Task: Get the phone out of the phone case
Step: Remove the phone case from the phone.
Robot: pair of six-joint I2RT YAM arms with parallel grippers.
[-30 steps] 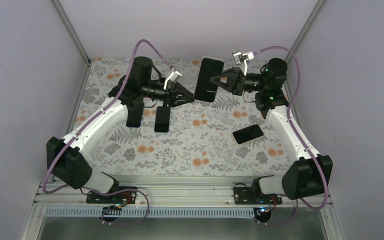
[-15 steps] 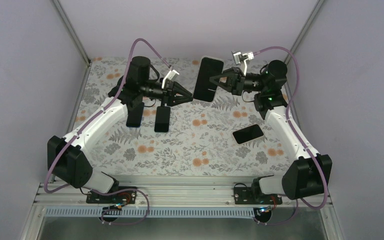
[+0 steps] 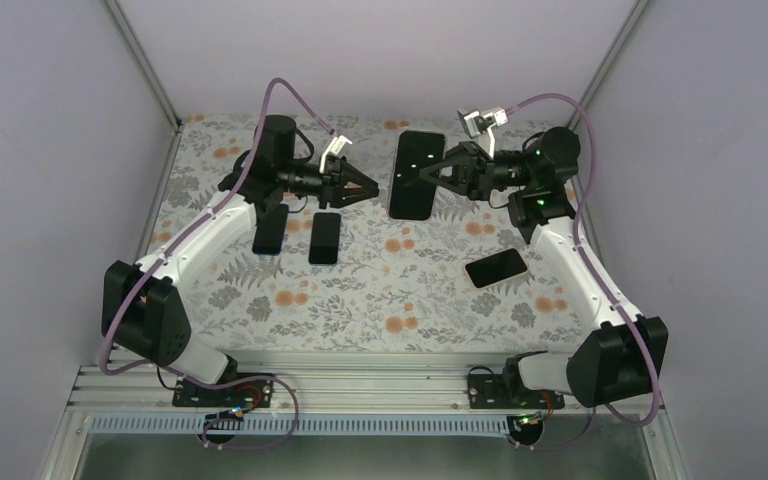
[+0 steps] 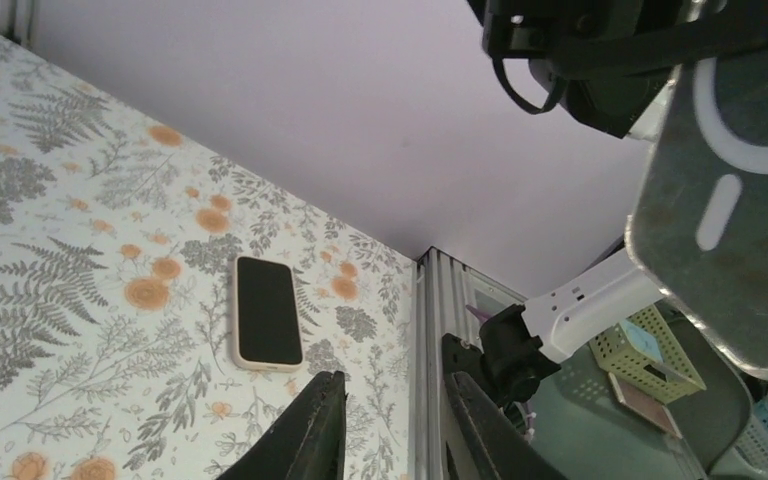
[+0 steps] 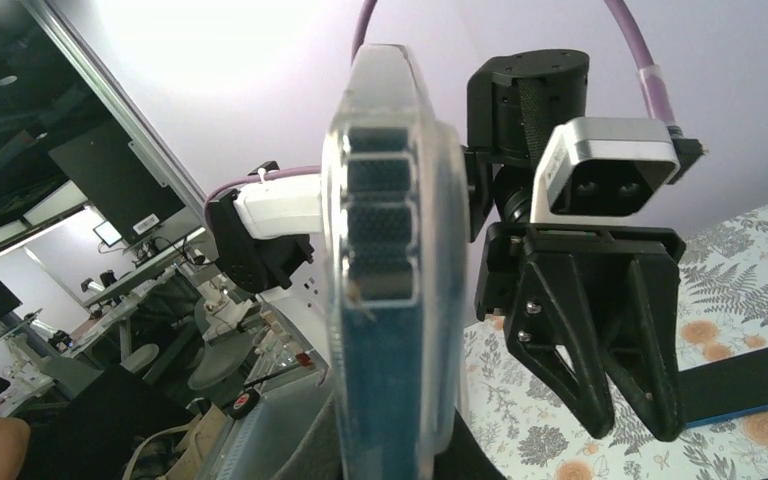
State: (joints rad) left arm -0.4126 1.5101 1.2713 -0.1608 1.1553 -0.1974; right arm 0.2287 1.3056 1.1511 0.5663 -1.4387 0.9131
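My right gripper (image 3: 440, 172) is shut on the edge of a dark phone in a clear case (image 3: 416, 174) and holds it in the air above the far middle of the table. The right wrist view shows it edge-on (image 5: 390, 270) between my fingers. In the left wrist view the clear back of the case with its white ring shows at the upper right (image 4: 735, 220). My left gripper (image 3: 365, 188) is open and empty, a short gap left of the phone, pointing at it; its jaws (image 4: 390, 420) stand apart.
Two dark phones (image 3: 269, 228) (image 3: 325, 237) lie on the floral table under the left arm. A phone in a beige case (image 3: 496, 268) lies at the right, also in the left wrist view (image 4: 267, 311). Frame posts stand at the back corners.
My left gripper has drawn back to the left, away from the held phone. My right gripper has moved the phone a little toward the near side of the table.
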